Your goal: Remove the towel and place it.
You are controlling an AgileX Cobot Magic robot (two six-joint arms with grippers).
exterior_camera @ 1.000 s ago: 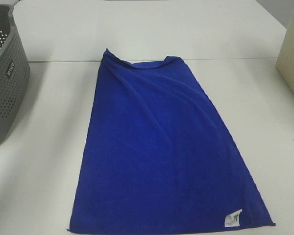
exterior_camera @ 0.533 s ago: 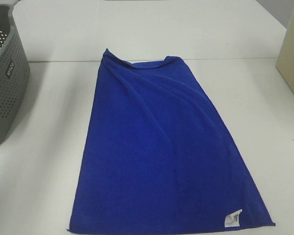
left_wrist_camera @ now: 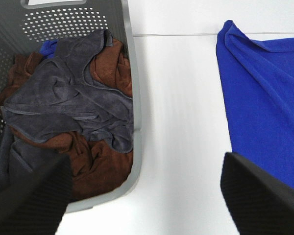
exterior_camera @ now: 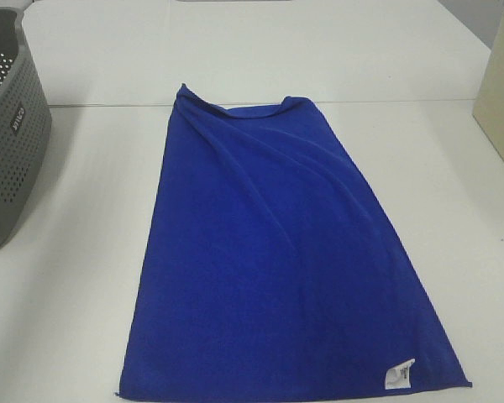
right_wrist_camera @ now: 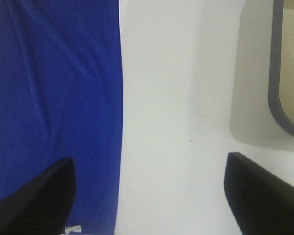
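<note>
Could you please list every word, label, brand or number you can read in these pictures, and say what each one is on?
Basket: a short white word is printed on its grey side at, but it is too blurred to read.
Towel: a small white tag at the near right corner carries dark print, too small to read.
Beige container on the right: no text visible.
Nothing else bears any writing.
</note>
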